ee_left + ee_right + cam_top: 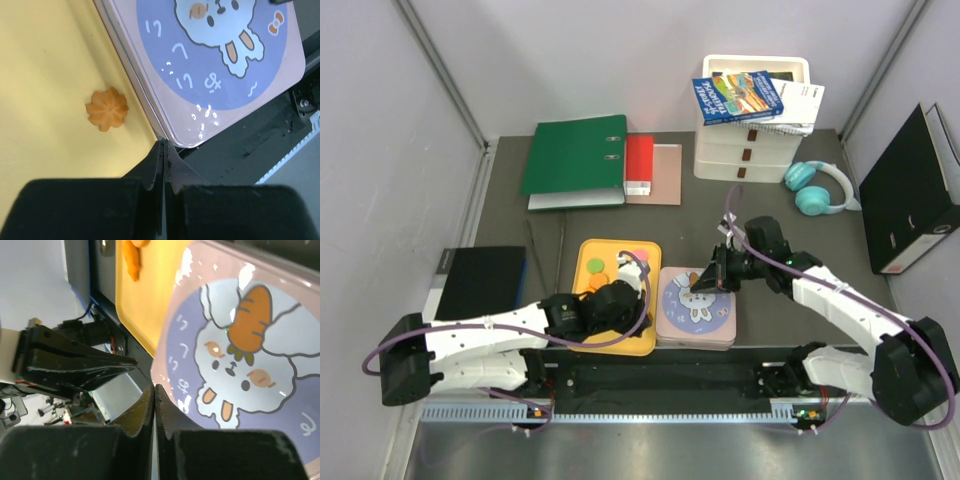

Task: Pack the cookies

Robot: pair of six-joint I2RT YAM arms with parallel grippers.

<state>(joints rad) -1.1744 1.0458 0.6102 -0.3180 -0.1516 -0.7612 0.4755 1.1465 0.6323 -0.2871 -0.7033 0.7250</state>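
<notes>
The cookies lie on a yellow tray (648, 262): a green one (595, 266), an orange one (598, 281) and a pink one (628, 255) show in the top view. An orange flower-shaped cookie (106, 108) rests on the tray (45, 65) in the left wrist view. Right of the tray sits a closed pink tin with a bunny lid (712, 318). My left gripper (164, 146) is shut and empty, low over the tray's right edge beside the tin (220, 60). My right gripper (154, 388) is shut and empty above the tin lid (240, 355).
A green binder (575, 155), a red book (639, 165), a white drawer unit (750, 130) with books and teal headphones (817, 187) stand at the back. A black binder (905, 190) leans at the right. A black notebook (480, 280) and two pens (560, 250) lie left.
</notes>
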